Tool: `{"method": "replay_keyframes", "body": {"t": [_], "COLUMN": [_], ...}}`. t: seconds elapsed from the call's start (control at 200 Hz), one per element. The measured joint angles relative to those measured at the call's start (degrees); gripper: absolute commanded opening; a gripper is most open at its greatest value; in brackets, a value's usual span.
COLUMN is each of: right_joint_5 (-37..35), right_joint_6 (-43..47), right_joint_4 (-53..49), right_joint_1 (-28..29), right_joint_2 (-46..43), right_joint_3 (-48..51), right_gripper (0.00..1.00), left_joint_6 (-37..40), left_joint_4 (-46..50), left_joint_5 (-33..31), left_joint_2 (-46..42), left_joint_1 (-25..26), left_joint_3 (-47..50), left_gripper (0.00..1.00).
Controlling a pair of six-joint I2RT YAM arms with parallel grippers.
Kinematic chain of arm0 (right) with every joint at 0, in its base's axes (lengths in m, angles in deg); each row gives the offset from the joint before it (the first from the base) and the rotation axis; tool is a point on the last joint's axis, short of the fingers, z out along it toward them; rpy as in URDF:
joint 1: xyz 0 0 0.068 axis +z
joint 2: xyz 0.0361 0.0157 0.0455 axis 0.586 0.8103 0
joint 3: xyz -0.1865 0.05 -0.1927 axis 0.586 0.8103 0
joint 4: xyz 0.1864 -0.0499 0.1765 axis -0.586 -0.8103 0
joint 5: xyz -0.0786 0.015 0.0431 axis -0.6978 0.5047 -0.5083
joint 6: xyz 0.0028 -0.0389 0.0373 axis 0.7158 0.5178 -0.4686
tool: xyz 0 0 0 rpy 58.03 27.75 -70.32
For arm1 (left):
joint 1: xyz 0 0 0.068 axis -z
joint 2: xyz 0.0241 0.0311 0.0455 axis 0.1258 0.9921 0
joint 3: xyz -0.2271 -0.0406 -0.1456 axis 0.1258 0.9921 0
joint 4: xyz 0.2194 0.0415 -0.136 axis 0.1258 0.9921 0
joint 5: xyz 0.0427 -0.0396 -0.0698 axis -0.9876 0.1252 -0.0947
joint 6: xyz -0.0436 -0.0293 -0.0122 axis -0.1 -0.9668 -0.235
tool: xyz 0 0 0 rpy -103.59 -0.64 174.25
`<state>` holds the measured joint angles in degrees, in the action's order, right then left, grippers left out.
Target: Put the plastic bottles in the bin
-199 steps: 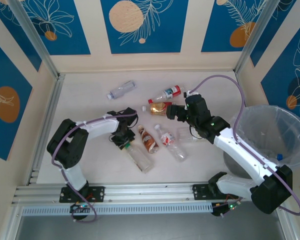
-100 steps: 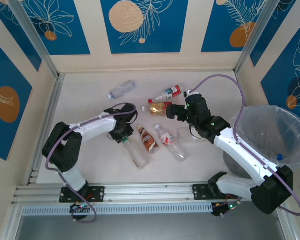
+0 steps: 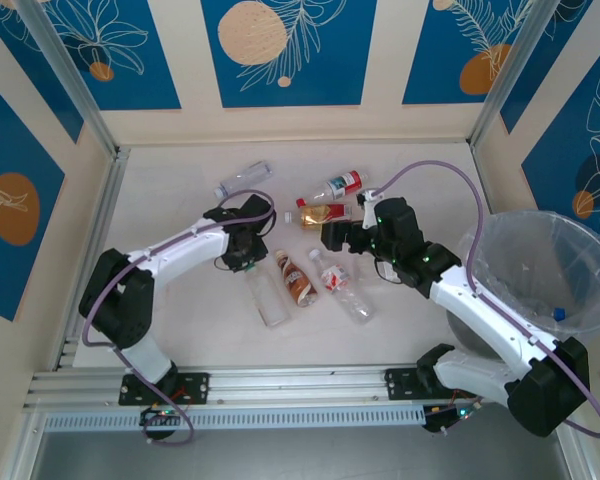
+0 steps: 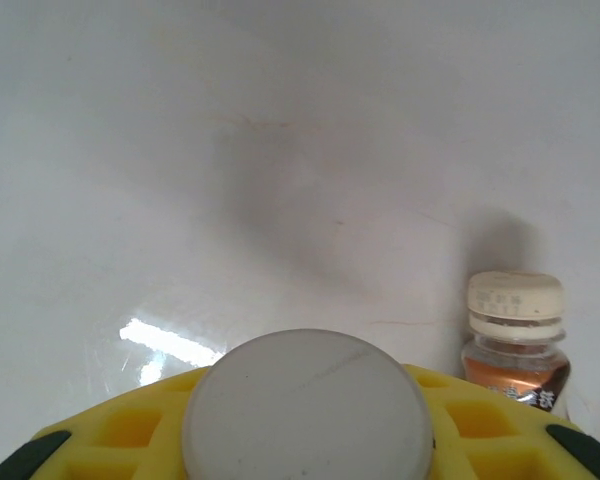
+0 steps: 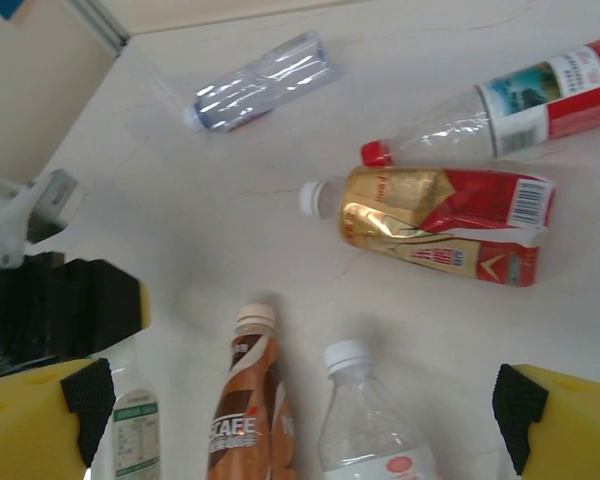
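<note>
Several plastic bottles lie on the white table. My left gripper (image 3: 248,258) is shut on the neck of a clear bottle (image 3: 266,301); its white cap (image 4: 306,405) sits between the yellow fingers (image 4: 500,445). My right gripper (image 3: 335,237) hangs open above a brown coffee bottle (image 5: 248,415) and a clear white-capped bottle (image 5: 368,425), touching neither. Beyond it lie a gold-and-red bottle (image 5: 442,226), a red-labelled bottle (image 5: 525,98) and a clear bottle with no label (image 5: 257,88). The bin (image 3: 540,272), lined with a whitish bag, stands at the right.
Aluminium rails (image 3: 90,235) and blue patterned wall panels close in the table on the left, back and right. The coffee bottle's cap (image 4: 514,299) lies just right of my left gripper. Something small and blue (image 3: 558,313) lies inside the bin.
My left gripper has moved away from the near edge, pulling the clear bottle with it. My right gripper has shifted left over the middle bottles, still open.
</note>
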<state>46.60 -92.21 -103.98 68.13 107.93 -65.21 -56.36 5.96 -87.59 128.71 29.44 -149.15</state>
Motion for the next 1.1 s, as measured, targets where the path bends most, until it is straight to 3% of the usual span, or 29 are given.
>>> {"method": "replay_keyframes", "body": {"t": [0.215,0.49,0.82,1.1], "right_joint_5": [5.1,18.2,30.5,25.4], "right_joint_6": [-2.5,-10.4,-15.1,-11.3], "right_joint_4": [2.6,11.6,21.8,29.1], "right_joint_1": [0.0,-0.1,0.6,5.0], "right_joint_2": [-0.3,3.5,8.0,11.2], "right_joint_3": [1.6,3.8,5.4,5.7], "right_gripper": [0.99,1.0,0.99,0.99], "left_joint_6": [4.1,12.8,26.1,30.1], "left_joint_4": [0.1,-7.3,-19.0,-24.3], "left_joint_5": [-0.9,-0.5,7.1,14.7], "left_joint_2": [-2.6,-9.8,-12.8,-12.8], "left_joint_1": [0.0,0.0,0.0,0.0], "left_joint_3": [-1.4,-1.5,-1.6,-3.8], "left_gripper": [0.0,0.0,0.0,0.0]}}
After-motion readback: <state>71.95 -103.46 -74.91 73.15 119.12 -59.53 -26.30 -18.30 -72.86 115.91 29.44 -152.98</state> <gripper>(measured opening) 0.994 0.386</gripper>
